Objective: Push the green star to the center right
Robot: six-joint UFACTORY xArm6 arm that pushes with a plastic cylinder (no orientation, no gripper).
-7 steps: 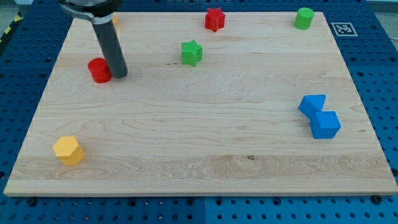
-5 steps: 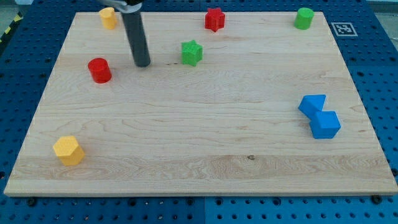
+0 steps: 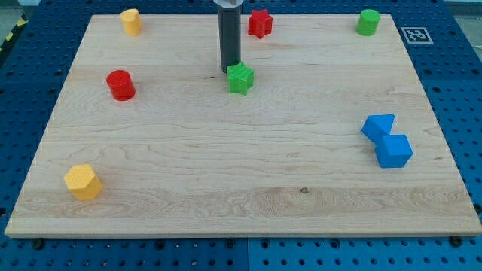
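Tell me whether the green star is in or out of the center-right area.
Out. The green star sits upper-middle, left of the two blue blocks, my tip touching its upper-left edge.

You have a pale wood-grain board (image 3: 241, 173) on a blue perforated table (image 3: 22, 90). On it: green star (image 3: 240, 78), red star (image 3: 260, 23), green cylinder (image 3: 368, 22), red cylinder (image 3: 120, 85), two yellow blocks (image 3: 130, 22) (image 3: 82, 181), two blue blocks (image 3: 379, 126) (image 3: 394, 150). Beyond the board's top-right corner, a black-and-white marker (image 3: 416, 35). Dark rod, my tip (image 3: 230, 71).

My tip (image 3: 230, 70) reached and nudged the green star (image 3: 240, 78).
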